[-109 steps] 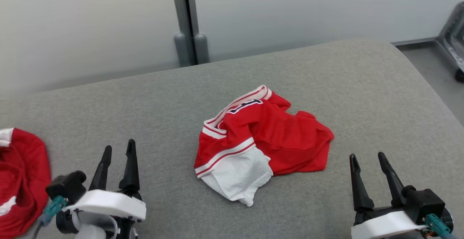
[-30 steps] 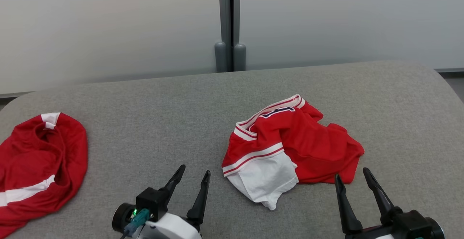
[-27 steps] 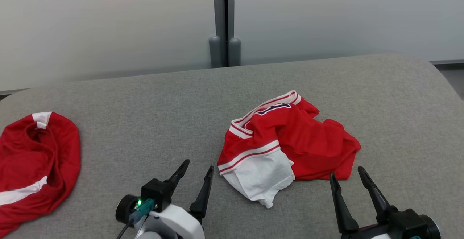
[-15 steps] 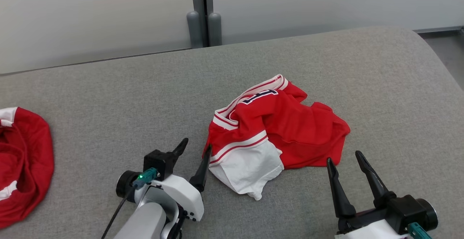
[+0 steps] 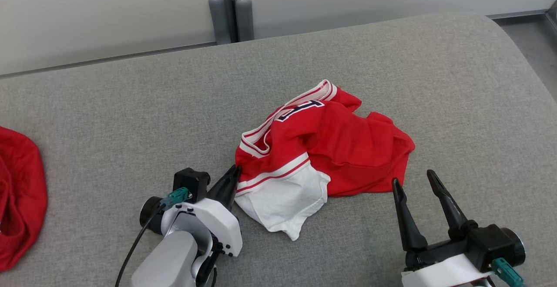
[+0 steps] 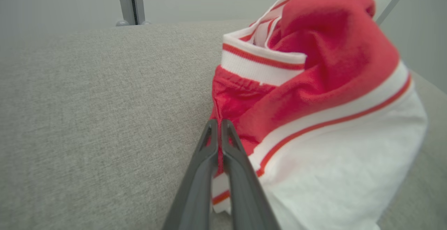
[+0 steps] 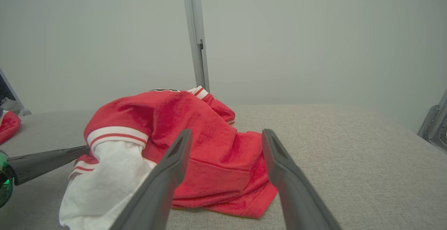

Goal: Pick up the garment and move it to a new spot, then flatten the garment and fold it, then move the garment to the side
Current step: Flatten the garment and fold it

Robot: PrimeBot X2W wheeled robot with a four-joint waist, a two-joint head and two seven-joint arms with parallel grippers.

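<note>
left gripper [image 5: 235, 170] [image 6: 219, 121]: clamped on the near-left edge of the garment [image 5: 343, 147] [image 6: 314, 48] [image 7: 174, 118], low against the table [image 5: 109, 117]
left fingers [image 6: 199, 174]: pressed together, with a thin line of red cloth showing between them in the left wrist view
depth of the pinch: hard to judge, as the cloth behind the fingers is hidden by them
right gripper [image 5: 413, 177] [image 7: 226, 133]: fingers spread wide with nothing between them, just short of the garment's near-right hem
right fingertips and table: I cannot tell whether they touch
garment: a crumpled red top with a white sleeve and red-and-white striped trim, heaped near the middle of the table, closer to the robot's side
white sleeve [image 5: 283, 200]: spills toward the near edge, its underside out of sight
lettering [image 5: 300, 109]: dark, near the striped collar, partly folded under and unreadable
left wrist view of the garment: close and blurred, its top and bottom cut off
table: covered in grey fabric, with a rounded far-right corner
second red cloth [image 5: 17, 191] [image 7: 8, 125]: at the table's far left, well apart from the garment, cut off by the picture's edge
grey post [image 5: 226, 8]: stands behind the table between pale wall panels
</note>
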